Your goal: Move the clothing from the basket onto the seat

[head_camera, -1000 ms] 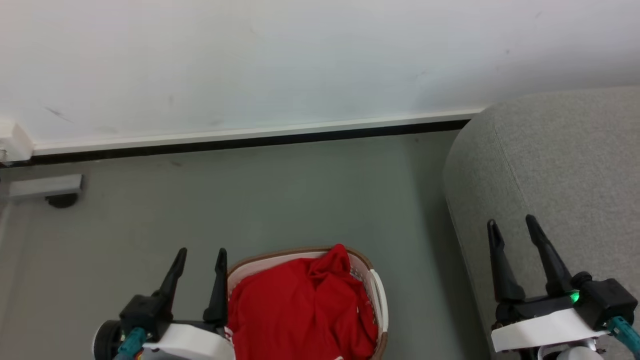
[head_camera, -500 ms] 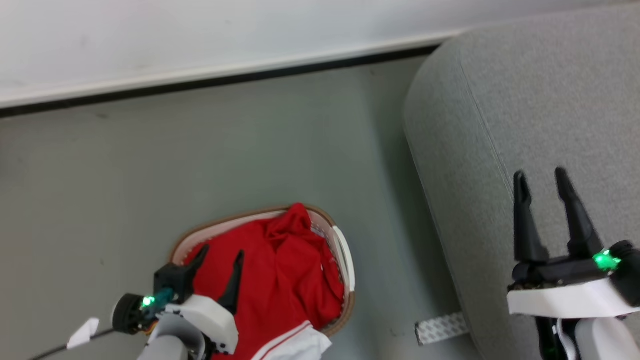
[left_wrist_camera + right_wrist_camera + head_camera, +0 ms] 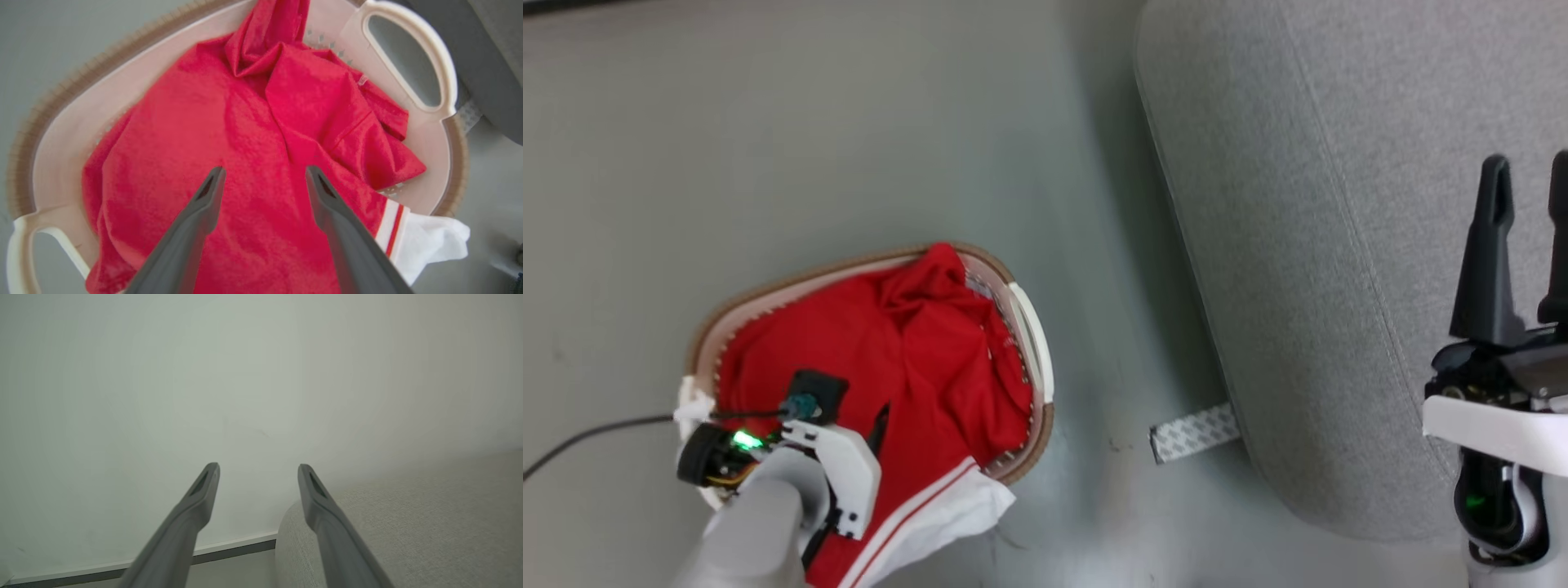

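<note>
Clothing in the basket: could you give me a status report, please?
Left gripper open, over the clothing in the basket. Right gripper open, above the seat. Nothing blocking.

Item 1, floor (image 3: 768, 122): bears the basket (image 3: 1035, 339) at left and the seat (image 3: 1298, 204) at right, the two apart.
Item 2, basket: holds the clothing (image 3: 915, 351), one end draped over its near right rim.
Item 3, strip (image 3: 1194, 433): on the floor, between basket and seat, against the seat's near left edge.
Item 4, my left gripper (image 3: 263, 175): above the clothing, inside the basket's rim.
Item 5, my right gripper (image 3: 1529, 163): above the seat's right part.
</note>
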{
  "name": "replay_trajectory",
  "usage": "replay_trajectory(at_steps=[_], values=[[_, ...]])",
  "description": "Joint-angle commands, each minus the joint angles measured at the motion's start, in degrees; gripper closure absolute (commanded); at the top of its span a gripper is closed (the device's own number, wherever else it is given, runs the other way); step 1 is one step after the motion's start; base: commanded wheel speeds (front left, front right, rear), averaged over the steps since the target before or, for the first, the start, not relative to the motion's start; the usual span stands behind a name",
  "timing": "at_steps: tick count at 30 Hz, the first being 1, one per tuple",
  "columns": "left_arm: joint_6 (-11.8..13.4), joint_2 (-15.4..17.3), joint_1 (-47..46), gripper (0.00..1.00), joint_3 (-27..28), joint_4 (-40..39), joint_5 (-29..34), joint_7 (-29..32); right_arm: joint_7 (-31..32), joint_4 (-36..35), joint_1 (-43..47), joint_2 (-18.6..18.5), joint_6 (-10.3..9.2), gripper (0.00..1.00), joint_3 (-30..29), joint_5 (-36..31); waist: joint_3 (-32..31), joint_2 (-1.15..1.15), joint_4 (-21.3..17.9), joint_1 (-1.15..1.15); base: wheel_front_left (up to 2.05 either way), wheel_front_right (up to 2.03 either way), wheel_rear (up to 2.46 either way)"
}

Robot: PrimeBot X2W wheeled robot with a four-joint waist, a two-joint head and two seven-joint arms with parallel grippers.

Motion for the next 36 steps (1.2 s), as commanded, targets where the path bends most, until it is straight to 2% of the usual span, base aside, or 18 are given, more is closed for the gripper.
replay_trajectory(at_steps=[1, 6, 14, 19, 21, 22, 23, 24, 30, 36], values=[[-0.2, 1.2, -1.6, 0.00, -0.6, 1.8, 1.1, 1.1, 0.1, -0.8, -1.3, 0.0, -0.12, 0.00, -0.2, 1.5, 4.7, 0.00, -2.7, -0.02, 0.00, 0.00, 0.00], [-0.3, 2.9, -5.0, 0.00, -3.0, 6.8, 1.7, 5.2, 0.1, -2.0, -3.2, 0.0, -0.12, 0.00, 0.2, 3.5, 8.7, 0.00, -4.8, -0.02, 0.00, 0.00, 0.00], [-0.3, 5.2, -8.2, 0.00, -6.8, 8.9, 3.7, 11.5, 0.1, -2.7, -4.5, 0.0, -0.12, 0.00, -0.3, 4.9, 13.5, 0.00, -7.0, -0.02, 0.00, 0.00, 0.00], [1.1, 5.5, -9.6, 0.00, -8.0, 9.5, 4.4, 16.7, 0.1, -2.4, -5.6, 0.0, -0.12, 0.00, 1.2, 4.6, 15.1, 0.00, -7.0, -0.02, 0.00, 0.00, 0.00], [1.3, 5.4, -9.7, 0.58, -8.2, 9.5, 4.1, 16.8, 0.0, -2.3, -5.9, 0.0, -0.12, 0.00, 1.5, 4.6, 15.1, 0.00, -7.0, -0.02, 0.00, 0.00, 0.00], [1.3, 5.3, -9.7, 0.73, -8.3, 9.6, 3.9, 16.7, 0.1, -2.2, -5.9, 0.0, -0.12, 0.00, 1.6, 4.5, 15.0, 0.00, -7.0, -0.02, 0.00, 0.00, 0.00], [1.2, 5.2, -9.6, 0.93, -8.3, 9.6, 3.7, 16.6, 0.1, -2.1, -5.9, 0.0, -0.12, 0.00, 1.6, 4.4, 14.9, 0.00, -7.0, -0.02, 0.00, 0.00, 0.00], [1.2, 5.0, -9.4, 1.00, -8.4, 9.6, 3.4, 16.3, 0.1, -2.0, -5.9, 0.0, -0.12, 0.00, 1.7, 4.3, 14.7, 0.00, -7.0, -0.02, 0.00, 0.00, 0.00], [0.9, 3.8, -7.8, 1.00, -7.9, 9.6, 1.5, 13.6, 0.0, -1.3, -5.3, 0.0, -0.12, 0.00, 1.1, 3.1, 11.8, 0.00, -6.2, -0.02, 0.00, 0.00, 0.00], [0.8, 1.1, -5.1, 1.00, -6.4, 9.6, -1.4, 9.1, 0.1, -0.4, -4.2, 0.0, -0.12, 0.00, 0.8, 1.1, 5.1, 0.00, -3.3, -0.02, 0.00, 0.00, 0.00]])
